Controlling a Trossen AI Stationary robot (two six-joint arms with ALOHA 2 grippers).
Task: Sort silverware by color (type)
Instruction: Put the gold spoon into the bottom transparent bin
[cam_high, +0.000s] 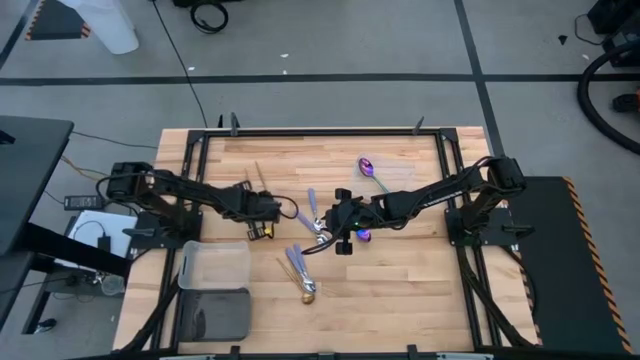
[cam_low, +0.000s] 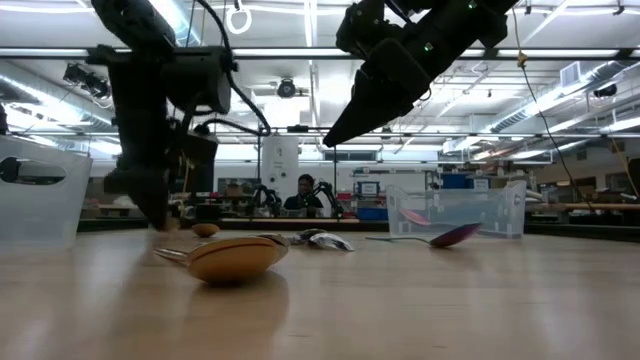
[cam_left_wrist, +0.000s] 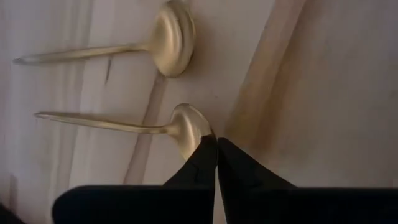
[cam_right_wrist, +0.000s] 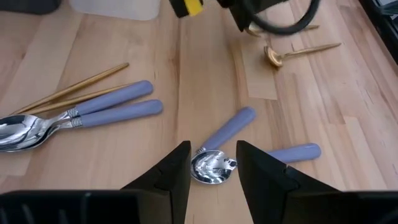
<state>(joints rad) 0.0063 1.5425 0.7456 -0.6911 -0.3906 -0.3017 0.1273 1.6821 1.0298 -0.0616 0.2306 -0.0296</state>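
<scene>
Quick check-in from the remote seat. Closest to the front edge of the bench (cam_high: 420, 290) there are two gold spoons (cam_high: 308, 290) with a pair of lavender-handled spoons (cam_high: 295, 258) just behind them. All of it is loose on the wood. The clear containers (cam_high: 185, 265) by the front-left corner look like the bins, and I can't see any silverware in them, so I'd call the sort barely started.

Mid-bench is where both arms work. The right gripper (cam_right_wrist: 211, 149) hangs low over a silver spoon with a lavender handle (cam_right_wrist: 211, 167). Its fingers are partly open, one either side of the bowl, and they hold nothing. That straddle reads to me as lining up for a pinch at the neck, where the spoon is thinnest. A second lavender handle (cam_right_wrist: 295, 152) lies just beside it, so a sloppy close could catch both.

The left gripper (cam_left_wrist: 216, 146) is down on the wood toward the left side. Its fingers are pressed together, with the tips right at the rim of a gold spoon's bowl (cam_left_wrist: 186, 127). I can't tell whether it's pinching that rim or only touching it. Another gold spoon (cam_left_wrist: 174, 37) lies parallel, just past it.

Toward the far edge a purple iridescent spoon (cam_high: 366, 168) sits in a clear bin, with another iridescent spoon nearby.
</scene>
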